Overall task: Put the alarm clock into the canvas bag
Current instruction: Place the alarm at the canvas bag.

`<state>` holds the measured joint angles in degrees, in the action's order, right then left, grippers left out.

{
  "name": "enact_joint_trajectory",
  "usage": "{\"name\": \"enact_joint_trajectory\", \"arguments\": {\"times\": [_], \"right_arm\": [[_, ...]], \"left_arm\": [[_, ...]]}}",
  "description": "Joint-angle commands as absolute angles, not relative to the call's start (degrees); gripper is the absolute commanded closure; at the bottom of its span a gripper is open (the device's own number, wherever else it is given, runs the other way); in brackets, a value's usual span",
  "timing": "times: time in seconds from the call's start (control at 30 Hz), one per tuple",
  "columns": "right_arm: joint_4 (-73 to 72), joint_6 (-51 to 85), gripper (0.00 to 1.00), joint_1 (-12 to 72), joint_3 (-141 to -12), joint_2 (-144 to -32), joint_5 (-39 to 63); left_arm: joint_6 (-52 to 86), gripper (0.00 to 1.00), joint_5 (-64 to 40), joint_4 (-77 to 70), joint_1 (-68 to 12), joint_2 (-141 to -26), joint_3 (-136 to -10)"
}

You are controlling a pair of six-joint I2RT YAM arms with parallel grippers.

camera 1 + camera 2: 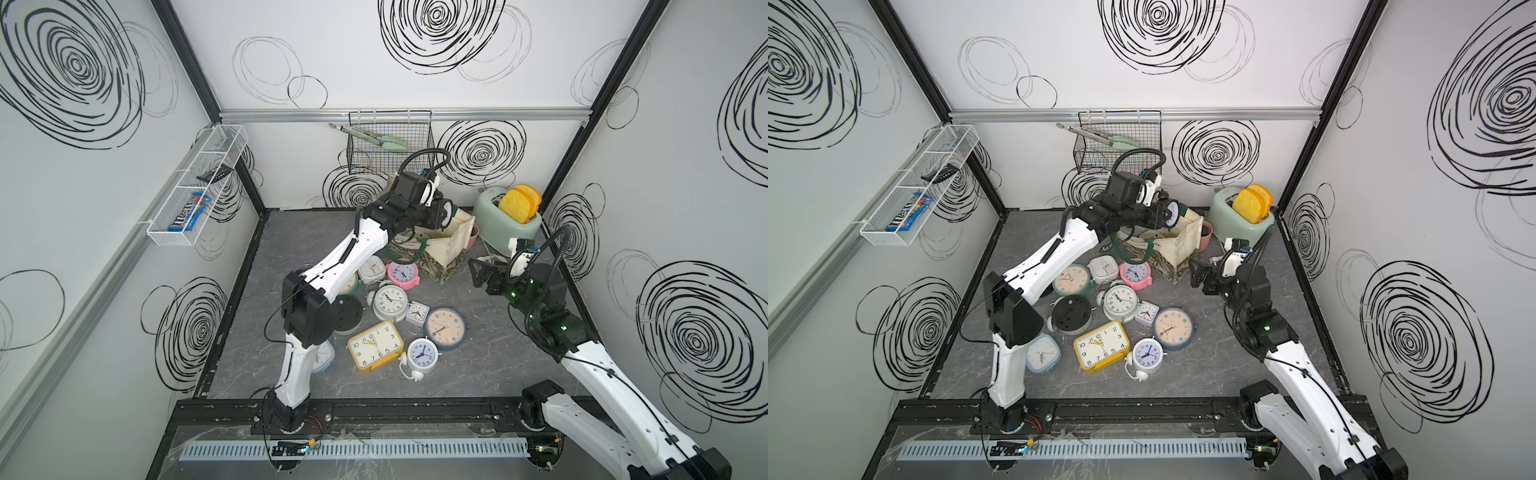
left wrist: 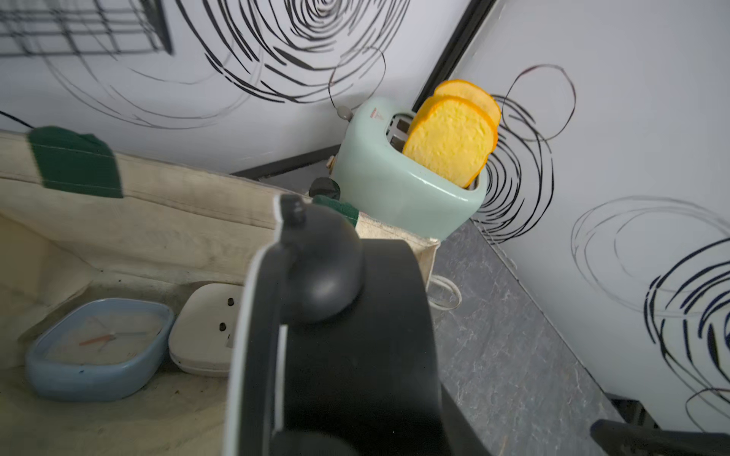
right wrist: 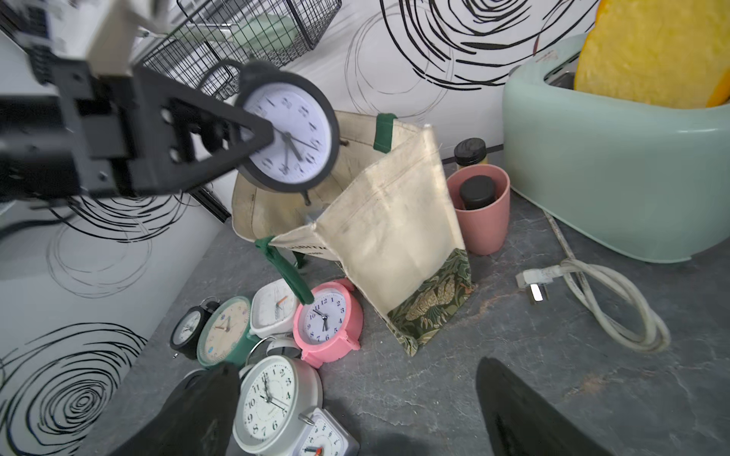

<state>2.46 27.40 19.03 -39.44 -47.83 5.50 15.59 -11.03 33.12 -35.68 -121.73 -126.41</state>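
The black alarm clock was held clamped in the left hand above the canvas bag's open mouth, the right hand spread idle; lowering and release were judged due next.

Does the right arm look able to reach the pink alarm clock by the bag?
Probably yes: the right gripper is open, empty, nearby; the pink alarm clock lies uncovered, only the green handle of the canvas bag at its top.
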Motion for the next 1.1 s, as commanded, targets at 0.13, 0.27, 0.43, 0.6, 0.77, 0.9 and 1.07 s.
{"name": "enact_joint_trajectory", "arguments": {"times": [0.13,0.27,0.43,0.6,0.77,0.9,1.07], "right_arm": [[3.0,30.2,0.03,17.1,-43.6,-50.8,10.7],[4.3,30.2,0.03,17.1,-43.7,-50.5,10.5],[5.8,30.1,0.02,17.1,-42.5,-48.7,10.4],[7.3,29.8,0.03,17.0,-41.7,-47.5,9.6],[8.3,30.1,0.03,16.0,-40.0,-46.5,11.0],[8.7,30.0,0.03,15.6,-38.5,-44.8,11.5],[10.8,28.9,0.03,15.6,-38.0,-43.5,11.2]], "left_arm": [[7.6,0.72,-16.6,38.1,-36.1,-128.2,-130.5],[4.6,0.7,-17.5,41.0,-36.6,-132.1,-132.3],[5.2,0.56,-19.8,41.0,-36.5,-135.3,-133.7],[6.8,0.42,-19.6,39.0,-36.4,-135.5,-133.9],[8.6,0.33,-20.0,38.3,-35.7,-134.2,-134.0],[9.6,0.23,-19.5,37.9,-35.5,-131.1,-134.0],[13.1,0.04,-18.9,35.9,-34.6,-125.0,-133.5]]}}
